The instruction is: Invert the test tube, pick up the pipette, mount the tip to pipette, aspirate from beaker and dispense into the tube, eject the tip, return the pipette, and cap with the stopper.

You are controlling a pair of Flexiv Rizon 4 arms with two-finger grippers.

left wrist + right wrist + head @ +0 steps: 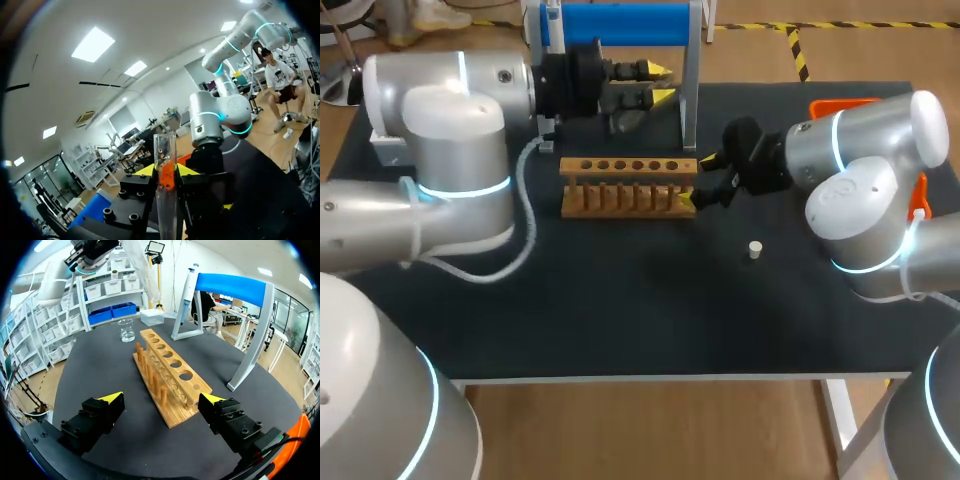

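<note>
Black tabletop (pixel 620 330), white table leg (pixel 842 425)

A black table (pixel 620 320) bears a wooden rack (pixel 628 166), white stopper (pixel 755 249), beaker (pixel 126 332) and blue stand (pixel 620 22).

Rack (pixel 628 186): you had it before the pipette stand (pixel 620 25).
Stopper (pixel 755 249): lay right of it, nearer the front.
Beaker (pixel 126 330): stood off its left end.
</note>
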